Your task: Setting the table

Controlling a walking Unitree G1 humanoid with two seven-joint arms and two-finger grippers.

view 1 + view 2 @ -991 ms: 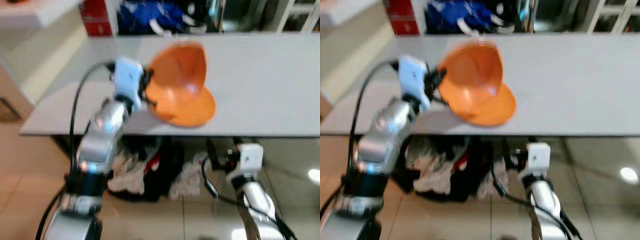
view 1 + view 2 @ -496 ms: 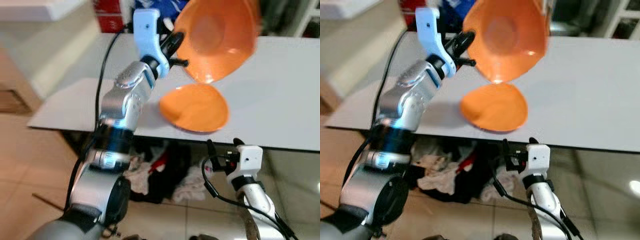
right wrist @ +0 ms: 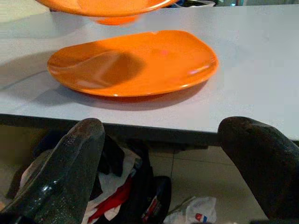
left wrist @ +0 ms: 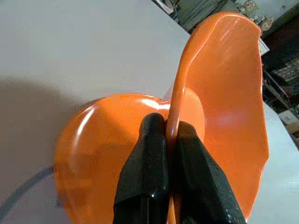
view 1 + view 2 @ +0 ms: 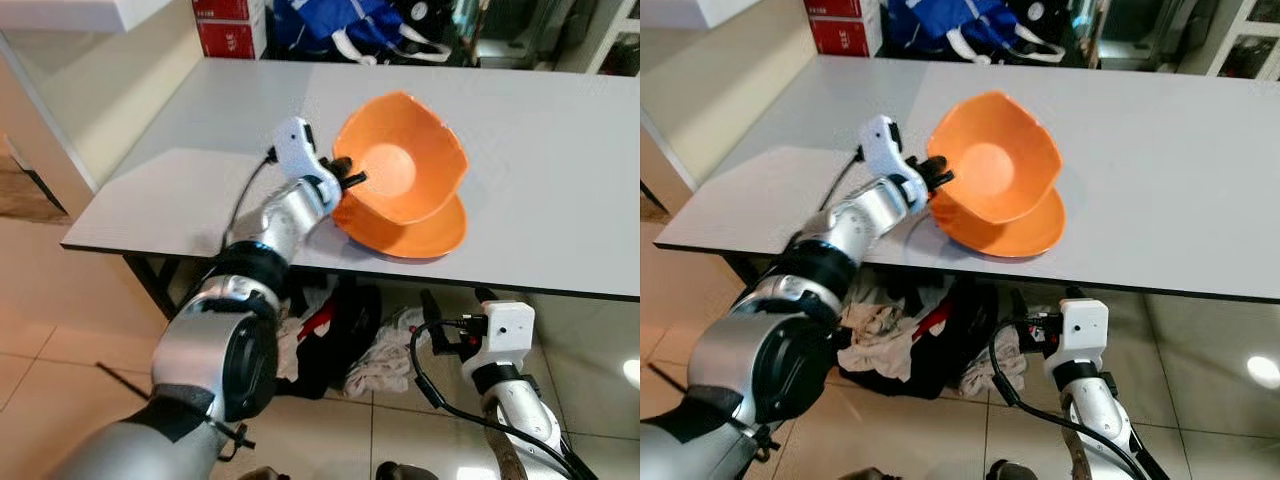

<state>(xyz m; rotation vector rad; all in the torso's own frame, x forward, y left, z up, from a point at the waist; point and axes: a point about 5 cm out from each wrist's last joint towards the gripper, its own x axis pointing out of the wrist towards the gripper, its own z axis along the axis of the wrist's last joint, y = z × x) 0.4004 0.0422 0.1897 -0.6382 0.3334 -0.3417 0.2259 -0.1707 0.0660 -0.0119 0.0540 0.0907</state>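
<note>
The left gripper has its fingers clamped on the near rim of an orange bowl, one finger inside the wall and one outside, as the left wrist view shows plainly. The bowl hangs tilted, its mouth turned up and toward the robot, directly over an orange plate that lies flat on the grey bench close to the front edge; in the right wrist view the bowl's base floats above the plate with a shadow between them, so the two appear apart rather than touching. The right gripper waits below the bench edge, fingers spread wide and holding nothing, pointing level toward the bench from in front. A heap of cloths and clothing lies on the floor under the bench (not part of the setting, by the look of it). The step in hand seems to be seating the bowl on the plate. The next move would call for levelling the bowl so its base faces down, lowering it onto the plate's middle, then letting the fingers part; released while tilted, it could rock or slide off toward the edge.
</note>
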